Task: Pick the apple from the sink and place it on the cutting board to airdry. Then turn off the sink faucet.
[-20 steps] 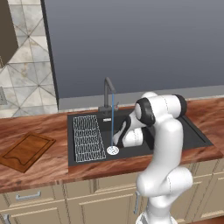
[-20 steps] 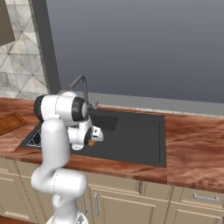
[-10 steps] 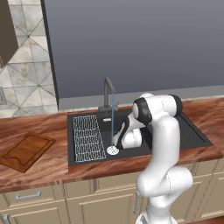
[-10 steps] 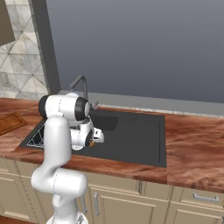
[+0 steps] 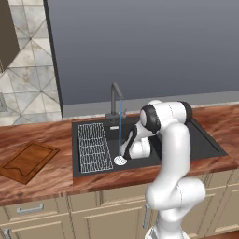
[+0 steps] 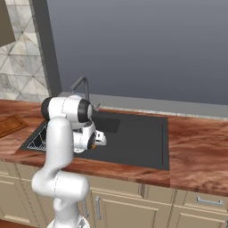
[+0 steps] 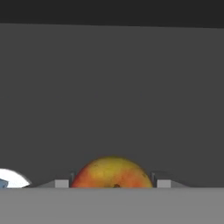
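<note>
Our fingers [image 7: 162,183] are open wide around the apple [image 7: 112,172], one tip on each side of it, down in the bowl of the black sink [image 5: 205,145], just right of the white drain strainer [image 5: 120,160] where water [image 5: 120,126] from the faucet [image 5: 114,100] falls.

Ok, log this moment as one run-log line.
stage: grasping | gripper: open around apple | place: sink | water: running | cutting board: bare

Flat, even rendered light, soft shadows, slightly blurry.
</note>
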Tool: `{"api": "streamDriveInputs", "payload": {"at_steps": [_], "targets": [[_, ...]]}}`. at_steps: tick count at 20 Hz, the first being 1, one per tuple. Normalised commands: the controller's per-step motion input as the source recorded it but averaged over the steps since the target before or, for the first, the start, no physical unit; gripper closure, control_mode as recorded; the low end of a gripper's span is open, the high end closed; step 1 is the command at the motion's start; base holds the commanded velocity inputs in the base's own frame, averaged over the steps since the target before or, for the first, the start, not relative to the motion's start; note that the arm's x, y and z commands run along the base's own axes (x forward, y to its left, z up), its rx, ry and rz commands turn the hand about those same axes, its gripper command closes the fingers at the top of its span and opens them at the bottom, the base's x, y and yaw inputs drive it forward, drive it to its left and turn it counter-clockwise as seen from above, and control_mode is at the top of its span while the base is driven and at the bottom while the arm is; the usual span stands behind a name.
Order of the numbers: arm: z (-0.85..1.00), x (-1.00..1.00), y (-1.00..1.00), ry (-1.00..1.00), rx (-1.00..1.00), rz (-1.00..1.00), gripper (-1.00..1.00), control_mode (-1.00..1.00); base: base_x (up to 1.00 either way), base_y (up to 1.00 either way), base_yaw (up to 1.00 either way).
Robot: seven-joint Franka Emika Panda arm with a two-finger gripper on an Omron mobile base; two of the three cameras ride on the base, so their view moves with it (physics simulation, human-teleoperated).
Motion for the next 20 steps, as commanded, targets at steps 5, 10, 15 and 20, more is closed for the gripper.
{"api": "streamDriveInputs", "payload": {"at_steps": [5,10,15,20], "targets": [[0.22,0.0,0.0,-0.04,0.0,0.0,1.0,-1.0,0.0,0.0,0.0],[0.48,-0.04,-0.01,-0.07,0.0,0.0,1.0,-1.0,0.0,0.0,0.0],[0.59,-0.21,-0.07,-0.07,0.0,0.0,1.0,-1.0,0.0,0.0,0.0],[0.62,-0.24,-0.14,0.0,0.04,0.0,1.0,-1.0,0.0,0.0,0.0]]}}
